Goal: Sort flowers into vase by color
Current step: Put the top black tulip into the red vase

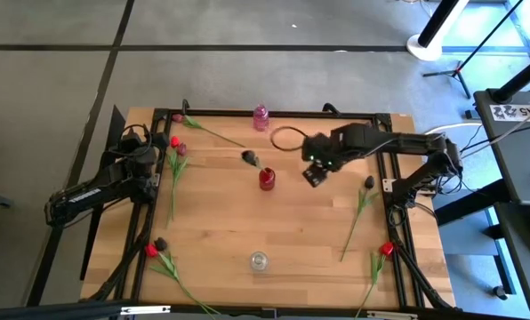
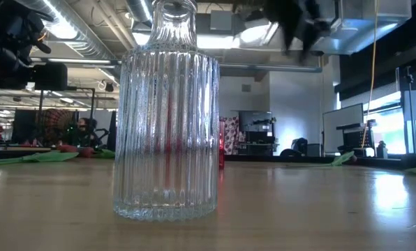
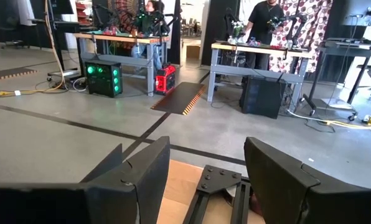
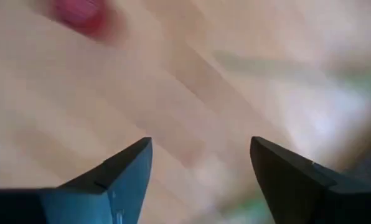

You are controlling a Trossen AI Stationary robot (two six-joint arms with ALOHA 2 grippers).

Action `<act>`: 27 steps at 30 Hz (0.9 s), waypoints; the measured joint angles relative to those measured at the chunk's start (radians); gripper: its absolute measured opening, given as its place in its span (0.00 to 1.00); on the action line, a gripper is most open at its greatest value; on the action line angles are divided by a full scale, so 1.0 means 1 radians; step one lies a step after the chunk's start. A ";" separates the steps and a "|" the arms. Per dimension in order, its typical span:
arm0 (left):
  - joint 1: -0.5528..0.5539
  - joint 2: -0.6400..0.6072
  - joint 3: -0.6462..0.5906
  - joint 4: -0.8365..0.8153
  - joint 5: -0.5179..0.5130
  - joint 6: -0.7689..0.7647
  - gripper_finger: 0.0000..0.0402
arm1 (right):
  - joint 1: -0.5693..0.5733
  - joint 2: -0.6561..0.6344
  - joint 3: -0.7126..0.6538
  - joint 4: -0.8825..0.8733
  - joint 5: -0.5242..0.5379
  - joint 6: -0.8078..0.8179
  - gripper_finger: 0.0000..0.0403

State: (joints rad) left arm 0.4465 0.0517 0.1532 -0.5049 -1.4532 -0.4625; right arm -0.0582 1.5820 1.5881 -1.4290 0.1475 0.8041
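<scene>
— Materials? Ribbed clear glass vase (image 2: 165,118); thin-stemmed flowers (image 1: 174,164) scattered on a pale wood-plank bench (image 1: 220,222).
— Grippers? Right gripper (image 1: 314,175) open beside the red vase (image 1: 266,179); left gripper (image 3: 204,180) open, bench edge.

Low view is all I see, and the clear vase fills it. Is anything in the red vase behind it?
Observer: Yes, the red vase holds one dark tulip.
Operator: Where's the right gripper?
Observer: The right gripper hangs just right of that vase, open and empty.
Operator: And the left?
Observer: The left gripper waits open at the table's left edge, holding nothing.
</scene>
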 joint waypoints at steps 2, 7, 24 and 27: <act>0.000 0.000 0.000 0.000 0.000 0.000 0.51 | 0.000 0.001 -0.076 -0.064 0.002 0.123 0.66; 0.000 0.000 0.000 0.000 0.000 0.000 0.51 | -0.011 -0.006 -0.341 -0.037 -0.036 0.266 0.61; 0.000 0.000 0.000 0.000 0.000 0.000 0.51 | -0.080 -0.013 -0.901 0.314 -0.164 0.430 0.48; 0.000 0.000 0.000 0.000 0.000 0.000 0.51 | -0.117 -0.015 -0.928 0.334 -0.170 0.420 0.48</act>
State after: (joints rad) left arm 0.4465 0.0516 0.1532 -0.5049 -1.4529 -0.4625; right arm -0.1752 1.5670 0.6596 -1.0954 -0.0225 1.2237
